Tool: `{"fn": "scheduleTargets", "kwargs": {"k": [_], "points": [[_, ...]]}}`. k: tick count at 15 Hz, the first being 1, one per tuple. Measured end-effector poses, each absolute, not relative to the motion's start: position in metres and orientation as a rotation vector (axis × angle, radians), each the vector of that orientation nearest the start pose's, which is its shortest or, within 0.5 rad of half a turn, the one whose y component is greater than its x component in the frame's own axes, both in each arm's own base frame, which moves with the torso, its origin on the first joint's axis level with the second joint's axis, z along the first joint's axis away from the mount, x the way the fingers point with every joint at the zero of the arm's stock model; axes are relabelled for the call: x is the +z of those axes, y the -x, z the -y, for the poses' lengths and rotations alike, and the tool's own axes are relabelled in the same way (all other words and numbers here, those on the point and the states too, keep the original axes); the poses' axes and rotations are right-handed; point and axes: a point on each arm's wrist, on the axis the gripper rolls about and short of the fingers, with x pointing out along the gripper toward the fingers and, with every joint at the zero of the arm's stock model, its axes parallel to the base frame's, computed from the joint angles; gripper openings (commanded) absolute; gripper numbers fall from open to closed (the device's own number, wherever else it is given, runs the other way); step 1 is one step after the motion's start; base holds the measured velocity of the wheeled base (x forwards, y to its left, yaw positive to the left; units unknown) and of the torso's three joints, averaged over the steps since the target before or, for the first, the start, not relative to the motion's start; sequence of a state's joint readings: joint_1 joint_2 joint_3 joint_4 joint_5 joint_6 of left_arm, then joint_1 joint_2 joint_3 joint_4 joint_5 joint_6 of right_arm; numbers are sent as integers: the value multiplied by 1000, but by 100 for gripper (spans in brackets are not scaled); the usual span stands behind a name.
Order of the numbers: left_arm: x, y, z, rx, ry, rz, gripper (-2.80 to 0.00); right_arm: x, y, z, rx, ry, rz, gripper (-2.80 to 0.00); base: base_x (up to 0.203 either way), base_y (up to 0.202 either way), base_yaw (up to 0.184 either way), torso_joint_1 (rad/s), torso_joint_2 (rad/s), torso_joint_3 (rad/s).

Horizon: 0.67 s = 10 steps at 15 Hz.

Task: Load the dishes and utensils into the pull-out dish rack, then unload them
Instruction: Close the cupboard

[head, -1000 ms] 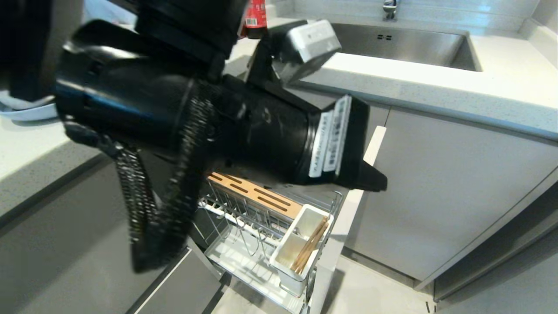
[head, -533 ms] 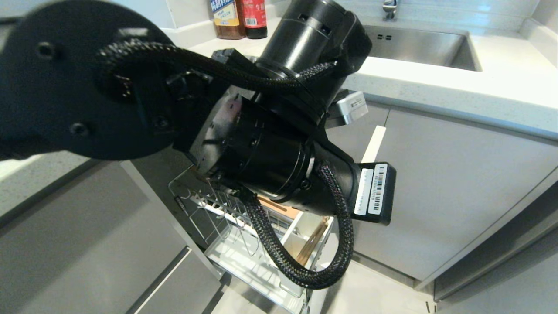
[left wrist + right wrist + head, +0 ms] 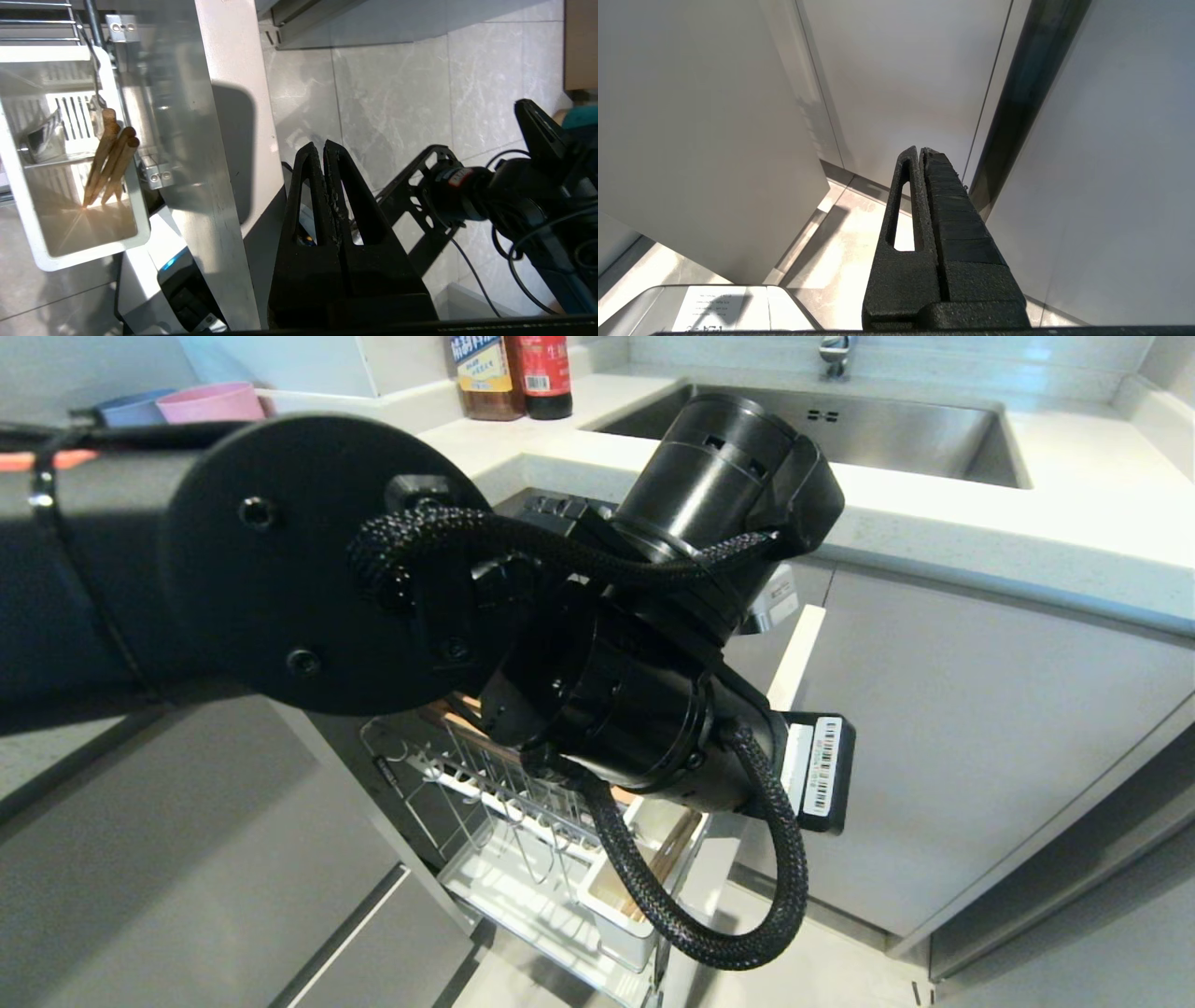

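The rack [image 3: 523,887] holds only chopsticks [image 3: 110,163] and perhaps a spoon, and the left gripper [image 3: 323,149] is closed and empty.

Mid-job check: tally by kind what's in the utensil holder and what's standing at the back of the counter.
Wooden chopsticks: 3 ends showing, in the white utensil holder
Metal utensil: 1, in the holder's other compartment, kind unclear
Bottles: 2, on the counter
Bowls: 2, a pink bowl and a blue bowl
Total: 8
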State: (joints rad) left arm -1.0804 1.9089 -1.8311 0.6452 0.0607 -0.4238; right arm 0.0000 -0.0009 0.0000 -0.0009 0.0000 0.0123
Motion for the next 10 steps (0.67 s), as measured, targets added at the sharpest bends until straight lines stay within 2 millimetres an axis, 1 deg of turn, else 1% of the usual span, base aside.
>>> {"fn": "scheduleTargets", "kwargs": {"k": [5,10], "points": [[277,-172,312,-709,-58,-766,-280,76,23,0,0,-12,2,-280,0,0,0,0,0,0],[279,-176,307,-599,-95,-699,-280,76,23,0,0,-12,2,-280,0,0,0,0,0,0]]}}
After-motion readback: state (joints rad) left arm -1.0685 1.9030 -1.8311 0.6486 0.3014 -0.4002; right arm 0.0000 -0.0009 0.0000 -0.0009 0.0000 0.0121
